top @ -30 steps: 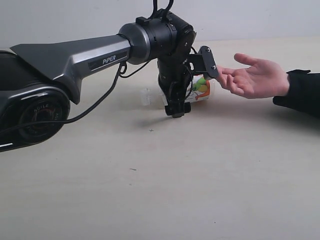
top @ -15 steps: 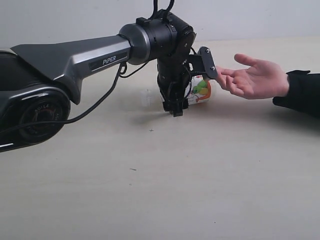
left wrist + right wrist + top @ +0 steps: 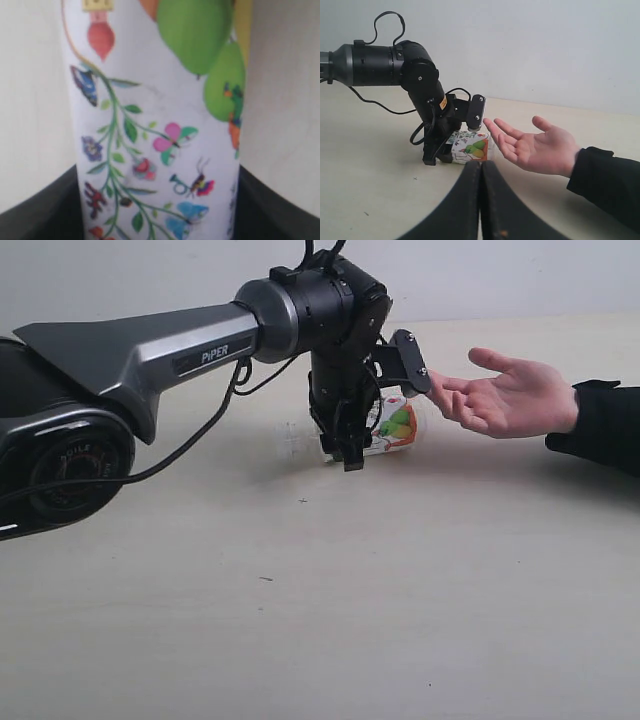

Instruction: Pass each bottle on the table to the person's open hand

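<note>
Bottle [image 3: 396, 427] inside left end effector [image 3: 350, 452]

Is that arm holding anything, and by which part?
The left gripper holds the floral-label bottle, its fingers on either side of the labelled body. The right gripper holds nothing.

Left arm [image 3: 140, 340]: grey shell, black rounded joints, white "PIPER" lettering
Cable [image 3: 213, 427]: thin, black
Person's hand [image 3: 510, 395]: bare, pale skin
Sleeve [image 3: 600, 425]: black

Broad pale beige table [image 3: 380, 630] with faint wood grain, a few small dark specks [image 3: 303, 501] scattered on it, floral-label bottle [image 3: 395, 427] on its side low over the far part, contact with the surface unclear
</note>
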Robot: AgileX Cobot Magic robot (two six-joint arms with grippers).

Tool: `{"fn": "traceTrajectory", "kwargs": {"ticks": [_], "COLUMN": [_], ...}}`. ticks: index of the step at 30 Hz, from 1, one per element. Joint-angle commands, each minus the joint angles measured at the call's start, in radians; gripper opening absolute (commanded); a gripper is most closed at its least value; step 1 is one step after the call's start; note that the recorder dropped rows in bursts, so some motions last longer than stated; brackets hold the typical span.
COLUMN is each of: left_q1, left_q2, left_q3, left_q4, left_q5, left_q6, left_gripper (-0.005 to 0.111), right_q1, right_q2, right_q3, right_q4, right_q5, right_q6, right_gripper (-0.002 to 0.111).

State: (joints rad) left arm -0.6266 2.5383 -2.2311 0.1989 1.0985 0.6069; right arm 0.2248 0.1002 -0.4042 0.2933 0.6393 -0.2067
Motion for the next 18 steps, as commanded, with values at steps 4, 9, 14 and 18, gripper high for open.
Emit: {"fn": "traceTrajectory", "kwargs": {"ticks": [4, 9, 14, 18], "left_q1": [-0.003, -0.003, -0.004, -0.036], "left_q2": [-0.156, -0.257, -0.295, -0.313], "left_q3": [-0.005, -0.005, -0.005, -0.005], "left_q4": [0.005, 0.004, -0.065, -0.111], "left_q5": [0.059, 0.123, 0.082, 0.057], "left_q6": [-0.157, -0.302, -0.531, -0.584], "left_gripper": [0.000, 0.000, 0.000, 0.000], "right_q1": [-0.003, -0.003, -0.003, -0.003], "right_q2": [-0.005, -0.005, -0.005, -0.005], "right_q3": [0.003, 0.003, 0.003, 0.003], "right_q4": [-0.006, -0.006, -0.006, -0.006], "right_q5": [-0.014, -0.014, -0.014, -0.014], "right_q6": [-0.004, -0.004, -0.004, -0.004], "right_gripper": [0.000, 0.000, 0.000, 0.000]}}
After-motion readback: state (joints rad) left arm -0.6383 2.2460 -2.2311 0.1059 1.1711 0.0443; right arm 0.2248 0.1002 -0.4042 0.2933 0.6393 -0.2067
